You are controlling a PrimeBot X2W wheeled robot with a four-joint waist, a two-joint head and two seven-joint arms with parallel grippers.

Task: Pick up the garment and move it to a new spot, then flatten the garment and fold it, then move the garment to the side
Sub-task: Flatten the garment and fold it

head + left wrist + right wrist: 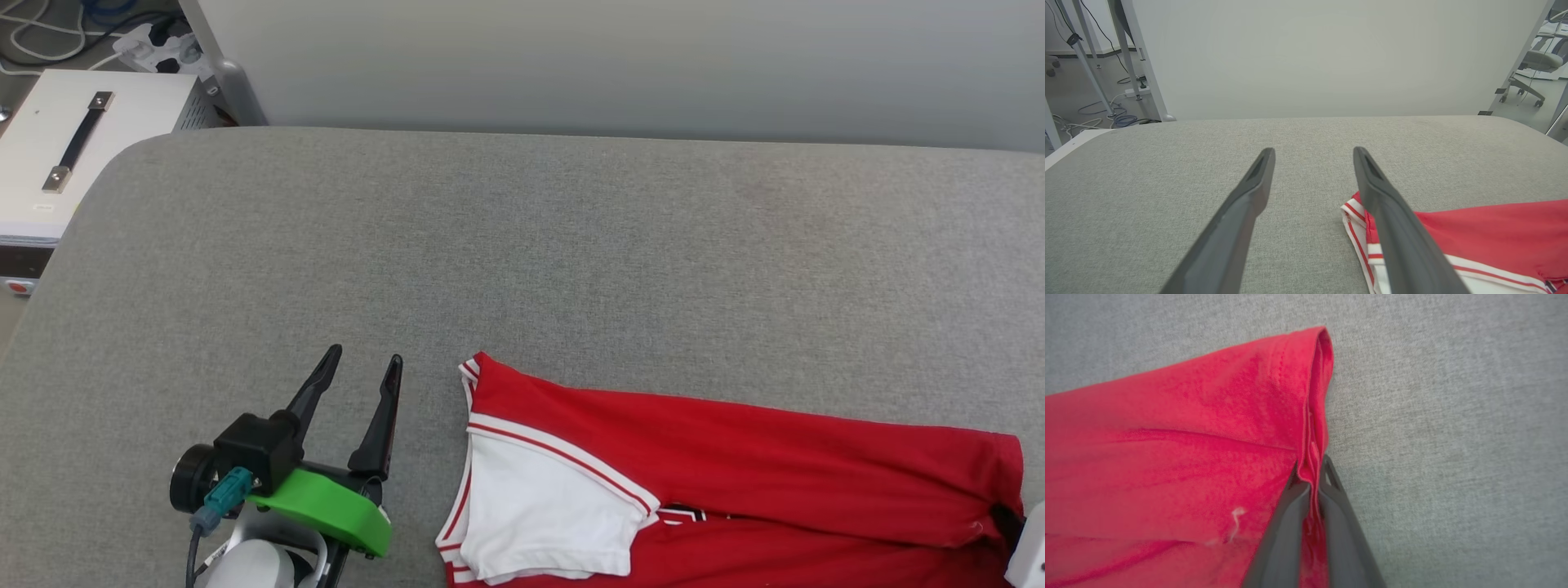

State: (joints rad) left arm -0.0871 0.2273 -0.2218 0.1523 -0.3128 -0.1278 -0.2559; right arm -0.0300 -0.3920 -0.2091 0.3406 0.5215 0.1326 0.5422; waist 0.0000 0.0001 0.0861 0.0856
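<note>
- The garment [735, 457] is lying on the grey padded surface [522, 245], toward 5 o'clock in the head view. It is doubled over lengthwise, with the white sleeve [547, 506] at its 9 o'clock end and the red hem at its 3 o'clock end.
- The right gripper [1310, 473] is clamping the hem edge, jaws closed on several bunched red layers. It is probably gripping there so that one end can be lifted or dragged.
- The left gripper [365, 354] is sitting at 7 o'clock in the head view, jaws spread wide and holding nothing. Its fingers are pointing toward 12–1 o'clock, just beside the striped trim corner [469, 369].
- Judging by that, it is idle, not lining up to take the sleeve end.
- The left fingertips are not touching the surface.
- A white box [82, 147] with a black handle is sitting at 10 o'clock, off the surface and not involved.
</note>
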